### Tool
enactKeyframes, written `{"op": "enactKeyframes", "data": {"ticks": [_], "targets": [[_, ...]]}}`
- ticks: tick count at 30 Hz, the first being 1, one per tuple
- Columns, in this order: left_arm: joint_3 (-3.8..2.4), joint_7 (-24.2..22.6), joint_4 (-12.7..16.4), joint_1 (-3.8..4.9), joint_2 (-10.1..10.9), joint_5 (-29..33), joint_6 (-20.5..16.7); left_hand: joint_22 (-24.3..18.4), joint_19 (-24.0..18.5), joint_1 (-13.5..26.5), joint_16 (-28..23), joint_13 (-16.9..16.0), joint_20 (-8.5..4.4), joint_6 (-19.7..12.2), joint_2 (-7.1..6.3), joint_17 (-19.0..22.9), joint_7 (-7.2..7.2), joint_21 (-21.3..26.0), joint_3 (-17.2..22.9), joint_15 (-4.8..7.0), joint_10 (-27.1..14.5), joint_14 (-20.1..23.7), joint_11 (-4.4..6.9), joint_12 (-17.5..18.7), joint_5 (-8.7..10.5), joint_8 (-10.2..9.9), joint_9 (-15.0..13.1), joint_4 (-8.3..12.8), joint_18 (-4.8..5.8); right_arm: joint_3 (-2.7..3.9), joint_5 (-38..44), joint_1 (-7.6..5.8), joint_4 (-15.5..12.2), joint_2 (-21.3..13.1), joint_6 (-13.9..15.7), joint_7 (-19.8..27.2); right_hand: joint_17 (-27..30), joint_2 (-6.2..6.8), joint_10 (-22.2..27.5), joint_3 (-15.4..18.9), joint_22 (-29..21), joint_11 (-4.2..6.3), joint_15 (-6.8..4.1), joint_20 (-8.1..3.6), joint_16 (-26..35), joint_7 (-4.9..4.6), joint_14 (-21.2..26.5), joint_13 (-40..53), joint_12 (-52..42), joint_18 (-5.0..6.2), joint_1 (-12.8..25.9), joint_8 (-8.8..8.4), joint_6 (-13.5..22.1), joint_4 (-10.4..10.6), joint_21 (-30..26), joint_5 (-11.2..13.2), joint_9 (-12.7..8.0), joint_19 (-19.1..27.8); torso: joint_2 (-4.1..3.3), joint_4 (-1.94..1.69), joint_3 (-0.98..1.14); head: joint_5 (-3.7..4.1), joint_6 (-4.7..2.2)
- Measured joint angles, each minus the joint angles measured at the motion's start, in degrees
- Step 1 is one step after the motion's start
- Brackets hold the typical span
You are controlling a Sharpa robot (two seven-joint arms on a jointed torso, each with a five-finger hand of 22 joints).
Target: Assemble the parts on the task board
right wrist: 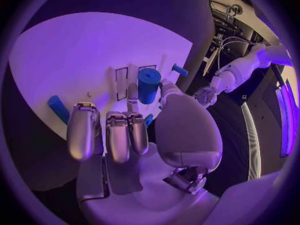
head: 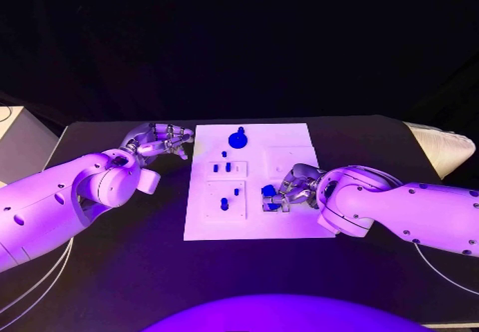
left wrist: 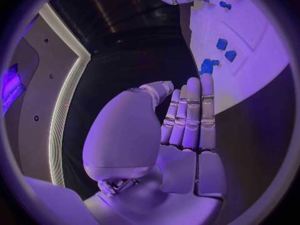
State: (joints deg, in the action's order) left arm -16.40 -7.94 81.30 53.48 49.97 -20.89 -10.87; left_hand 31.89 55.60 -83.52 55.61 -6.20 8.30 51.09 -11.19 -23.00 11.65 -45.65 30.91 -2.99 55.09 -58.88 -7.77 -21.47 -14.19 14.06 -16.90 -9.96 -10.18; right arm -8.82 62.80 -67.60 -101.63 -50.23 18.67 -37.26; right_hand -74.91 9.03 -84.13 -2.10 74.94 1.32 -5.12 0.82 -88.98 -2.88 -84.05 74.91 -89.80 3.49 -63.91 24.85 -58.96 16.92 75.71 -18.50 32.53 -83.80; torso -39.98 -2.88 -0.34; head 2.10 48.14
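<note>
The white task board [head: 300,225] lies mid-table. A large blue round part [head: 237,138] stands near its far edge, two short blue pegs [head: 221,167] sit in a slot plate, and two small blue parts [head: 223,203] are nearer. My right hand [head: 289,191] is over the board's right side, pinching a blue cylinder [right wrist: 149,84] between thumb and a finger; the same cylinder [head: 268,190] shows in the head view. My left hand [head: 160,142] hovers at the board's far left edge with straight fingers [left wrist: 190,115], holding nothing.
A loose blue bar [right wrist: 59,108] lies on the board by my right hand's fingers. A pale cushion-like object [head: 444,149] sits at the table's right edge. A white box [head: 20,142] stands off the left side. Bare black table [head: 120,277] surrounds the board.
</note>
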Motion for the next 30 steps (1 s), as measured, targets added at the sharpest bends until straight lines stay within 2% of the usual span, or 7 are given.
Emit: {"op": "enactKeyframes", "data": {"ticks": [3,8,30], "targets": [[0.00,0.03,0.00,0.00,0.01,0.00,0.00,0.00,0.00,0.00,0.00,0.00,0.00,0.00,0.00,0.00,0.00,0.00,0.00,0.00,0.00,0.00,0.00,0.00,0.00,0.00,0.00,0.00,0.00,-0.01,0.23,0.07,-0.09,-0.07,-0.12,-0.09,0.00,-0.36,0.00,1.71,0.00,0.00,0.00,0.00,0.00,0.00,0.00,0.00,0.00,0.00,0.37,0.00,0.00,0.01,0.00,1.36,0.14,0.00,-0.01,0.00,0.02,0.02,0.03],[0.00,0.08,0.01,0.00,0.01,0.00,0.00,0.00,0.00,0.00,0.00,0.00,0.00,0.00,0.00,0.00,0.00,0.00,-0.17,0.00,0.00,0.00,0.00,0.00,0.00,0.00,0.00,-0.17,0.00,-0.06,0.53,0.17,-0.20,-0.24,-0.08,-0.16,0.00,-0.06,0.00,4.16,-0.01,0.00,0.00,0.00,0.00,0.00,0.00,0.00,0.00,0.00,2.18,0.25,0.00,0.10,0.00,4.43,0.36,0.00,-0.01,0.01,0.02,0.13,0.04],[0.00,0.17,-0.02,0.00,0.03,0.00,0.00,-0.06,0.00,0.00,0.00,0.05,0.00,0.00,0.00,0.00,0.00,0.00,-0.01,0.00,0.01,0.00,0.00,0.00,0.00,0.00,0.05,-0.33,0.00,-0.05,2.37,0.43,-2.10,-2.25,0.80,1.15,0.00,-0.16,0.00,4.85,-0.03,0.00,0.00,0.00,-0.22,0.00,0.00,0.00,0.00,0.00,3.76,0.63,0.00,0.16,0.27,5.20,0.56,0.00,-0.01,-0.02,0.01,0.09,0.04]]}}
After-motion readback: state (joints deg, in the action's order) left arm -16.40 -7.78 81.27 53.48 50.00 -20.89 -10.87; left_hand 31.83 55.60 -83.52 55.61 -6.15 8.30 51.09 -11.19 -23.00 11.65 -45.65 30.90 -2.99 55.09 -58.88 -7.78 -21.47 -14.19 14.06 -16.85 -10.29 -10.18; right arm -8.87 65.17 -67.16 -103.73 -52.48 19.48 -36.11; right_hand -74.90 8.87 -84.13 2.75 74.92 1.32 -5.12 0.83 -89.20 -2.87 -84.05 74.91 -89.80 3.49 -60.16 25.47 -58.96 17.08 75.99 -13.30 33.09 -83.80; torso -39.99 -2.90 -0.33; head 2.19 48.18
